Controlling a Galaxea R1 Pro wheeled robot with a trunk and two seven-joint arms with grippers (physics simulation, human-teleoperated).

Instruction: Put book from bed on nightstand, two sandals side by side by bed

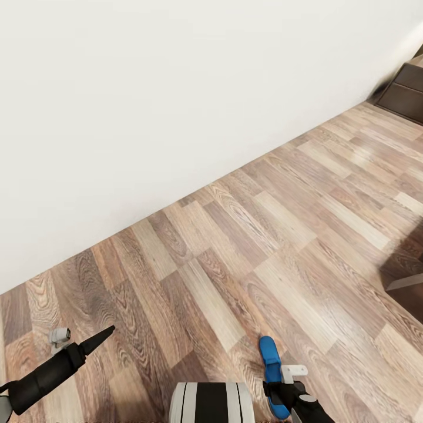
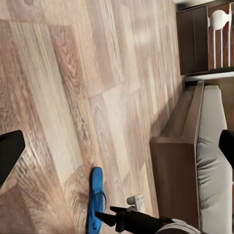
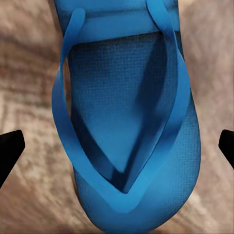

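One bright blue sandal (image 1: 270,358) lies flat on the wood-plank floor, straps up, close in front of my base. My right gripper (image 1: 277,390) hangs just over it, open, with a black fingertip (image 3: 10,150) on either side of the sandal (image 3: 126,122) and not touching it. From the left wrist, the sandal (image 2: 96,197) lies beside the bed (image 2: 171,161), a plank or two from its dark frame. My left gripper (image 1: 101,338) is open above bare floor, holding nothing. The book and the second sandal are out of view.
A white wall runs diagonally across the back. A dark brown nightstand (image 1: 408,88) stands at the far right against it, and a corner of the bed frame (image 1: 405,282) juts in at the right. The grey mattress (image 2: 212,165) shows in the left wrist view.
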